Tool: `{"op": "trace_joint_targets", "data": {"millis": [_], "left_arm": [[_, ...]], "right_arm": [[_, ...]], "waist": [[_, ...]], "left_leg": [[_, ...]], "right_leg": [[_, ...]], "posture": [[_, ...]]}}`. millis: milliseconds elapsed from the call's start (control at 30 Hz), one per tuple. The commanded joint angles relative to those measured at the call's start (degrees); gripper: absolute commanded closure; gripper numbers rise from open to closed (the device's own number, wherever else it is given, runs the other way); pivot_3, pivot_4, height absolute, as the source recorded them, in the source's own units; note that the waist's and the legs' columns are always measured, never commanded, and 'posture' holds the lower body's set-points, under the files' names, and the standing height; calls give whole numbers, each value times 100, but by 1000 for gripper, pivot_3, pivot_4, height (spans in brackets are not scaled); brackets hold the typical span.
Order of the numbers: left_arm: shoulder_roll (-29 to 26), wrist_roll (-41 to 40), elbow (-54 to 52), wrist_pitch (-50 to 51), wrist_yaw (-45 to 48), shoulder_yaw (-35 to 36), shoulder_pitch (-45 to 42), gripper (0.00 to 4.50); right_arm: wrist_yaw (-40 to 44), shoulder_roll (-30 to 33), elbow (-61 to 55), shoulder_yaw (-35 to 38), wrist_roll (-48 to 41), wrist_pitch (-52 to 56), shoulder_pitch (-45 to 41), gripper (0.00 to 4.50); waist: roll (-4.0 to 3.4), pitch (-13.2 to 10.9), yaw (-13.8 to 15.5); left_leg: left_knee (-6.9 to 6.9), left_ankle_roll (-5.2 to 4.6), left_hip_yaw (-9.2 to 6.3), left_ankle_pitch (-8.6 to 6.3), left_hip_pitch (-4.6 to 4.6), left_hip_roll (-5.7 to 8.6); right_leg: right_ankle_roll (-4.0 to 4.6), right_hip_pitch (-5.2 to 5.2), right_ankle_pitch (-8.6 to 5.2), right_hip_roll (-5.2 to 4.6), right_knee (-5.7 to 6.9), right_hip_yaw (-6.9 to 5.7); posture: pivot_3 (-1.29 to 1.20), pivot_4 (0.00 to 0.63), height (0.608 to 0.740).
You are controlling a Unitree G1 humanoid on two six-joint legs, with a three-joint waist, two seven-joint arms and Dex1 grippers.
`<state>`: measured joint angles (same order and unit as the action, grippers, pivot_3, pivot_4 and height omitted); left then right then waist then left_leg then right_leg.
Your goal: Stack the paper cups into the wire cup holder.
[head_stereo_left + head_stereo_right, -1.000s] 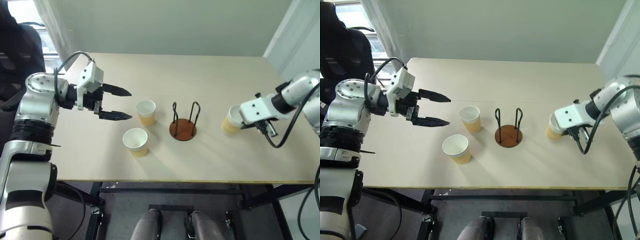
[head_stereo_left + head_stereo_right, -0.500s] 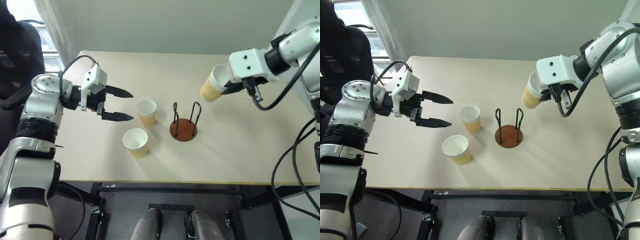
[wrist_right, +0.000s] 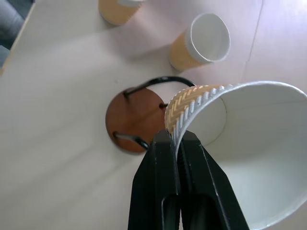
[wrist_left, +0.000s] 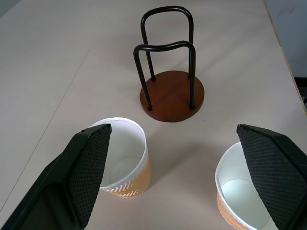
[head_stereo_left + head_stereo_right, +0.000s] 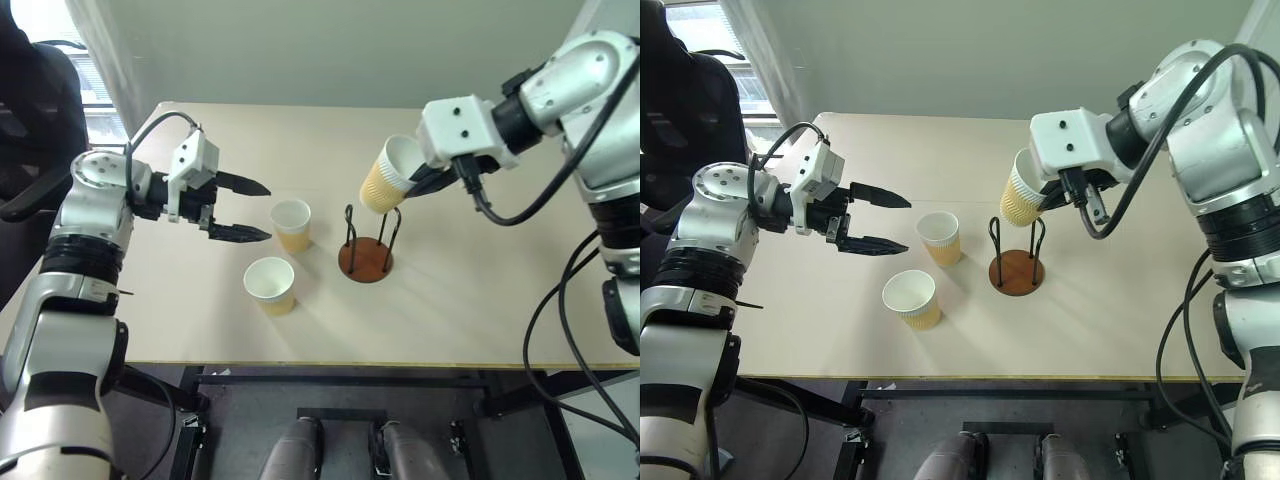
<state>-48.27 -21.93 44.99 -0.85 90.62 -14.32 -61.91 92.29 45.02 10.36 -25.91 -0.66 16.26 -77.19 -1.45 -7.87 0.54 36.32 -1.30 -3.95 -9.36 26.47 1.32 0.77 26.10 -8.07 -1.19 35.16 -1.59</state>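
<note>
three paper cups are in play, and the left eye view shows how they are divided: two stand upright on the table (image 5: 480,300), one (image 5: 292,224) just beyond the other (image 5: 270,285), both a little to the left of the wire cup holder (image 5: 367,247). the third cup (image 5: 386,176) hangs in the air, tilted, directly above the holder's loops, carried by the right gripper (image 5: 420,180). that tilt probably comes from the pinch on the rim, and the cup would need to come upright before it can slide down between the wires. the left gripper (image 5: 240,208) hovers beside the farther standing cup with its fingers spread and nothing between them, likely waiting for its turn.

from the right eye view the same layout reads clearly: the holder's base is bare, so no cup is stacked yet, and the carried cup's bottom sits just above the top of the loops.

the left wrist view looks between the two spread fingers (image 4: 91,167) at both standing cups, one near each finger, with the empty holder farther on; neither cup is touched.

the right wrist view shows the two fingers (image 3: 165,172) pressed together on the cup's wall at the rim, one inside and one outside, with the holder's brown disc below and offset from the cup's mouth.
</note>
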Motion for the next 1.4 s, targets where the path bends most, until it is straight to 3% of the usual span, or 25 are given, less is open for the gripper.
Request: {"op": "trace_joint_targets", "data": {"millis": [33,400,1200,1300,1400], "left_arm": [[-113,-28,-102,-61,188,131,-50,0],[-226,-39,-236,-1,188,229,46,0],[-290,26,-296,58,188,261,65,0],[-297,36,-280,34,188,247,42,0],[-281,66,-255,2,188,253,10,0]], "right_arm": [[21,-61,-12,60,117,-152,-76,4478],[21,-154,544,-79,595,-1050,57,4478],[21,-237,361,-166,668,-1235,245,4478],[21,-283,325,-132,664,-1193,262,3938],[21,-322,293,-94,642,-1102,276,2905]], "waist": [[0,0,1],[0,0,1],[0,0,-1],[0,0,-2],[0,0,-2]], "left_leg": [[1,0,0,1,0,0],[18,1,-1,1,-1,0],[22,4,0,0,-3,0],[22,4,0,1,-4,0],[22,4,0,1,-4,0]], "right_leg": [[0,0,0,0,2,0],[1,0,0,0,19,0],[3,0,-1,0,26,0],[3,0,-1,0,26,0],[3,0,-1,0,27,0]], "posture": [[0,150,740],[0,150,740],[0,150,740],[0,150,740],[0,150,740]]}}
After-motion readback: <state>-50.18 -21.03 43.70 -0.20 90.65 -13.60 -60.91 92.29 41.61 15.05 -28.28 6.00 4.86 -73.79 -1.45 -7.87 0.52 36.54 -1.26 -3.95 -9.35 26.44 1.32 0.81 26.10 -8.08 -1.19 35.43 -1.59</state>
